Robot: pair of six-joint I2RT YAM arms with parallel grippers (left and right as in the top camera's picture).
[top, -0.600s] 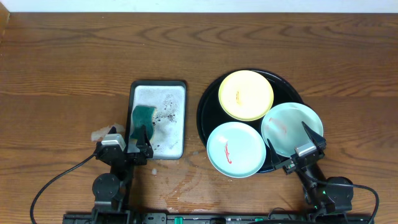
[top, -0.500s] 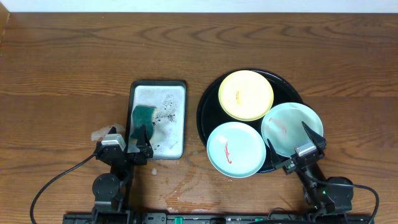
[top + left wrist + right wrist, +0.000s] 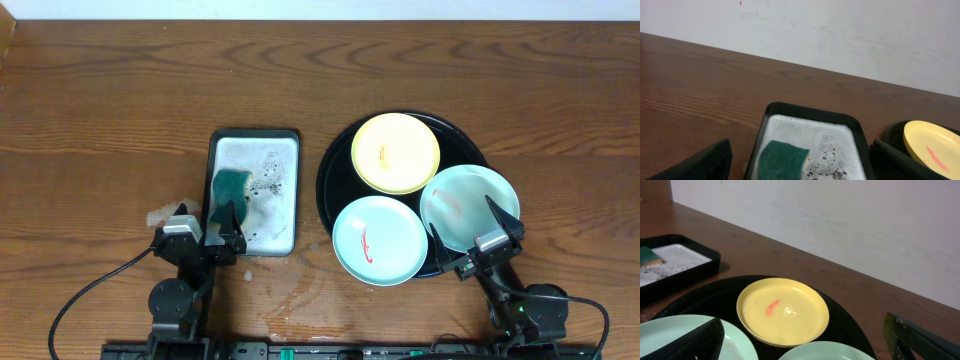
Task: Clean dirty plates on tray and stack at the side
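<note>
Resting on the large round glossy black tray (image 3: 338, 165) are three small round plates: a yellow plate (image 3: 395, 152) at the far side, a light blue plate (image 3: 379, 240) overhanging the near rim, and a pale mint-white plate (image 3: 468, 205) overhanging the right rim. Red smears are seen on each. The right gripper (image 3: 470, 232) is held spread wide at the mint plate's near edge, with nothing pinched. The left gripper (image 3: 205, 228) is likewise spread and empty at the near end of a grey rectangular black-rimmed tray (image 3: 275, 210), where a green sponge (image 3: 230, 186) lies in soapy foam.
</note>
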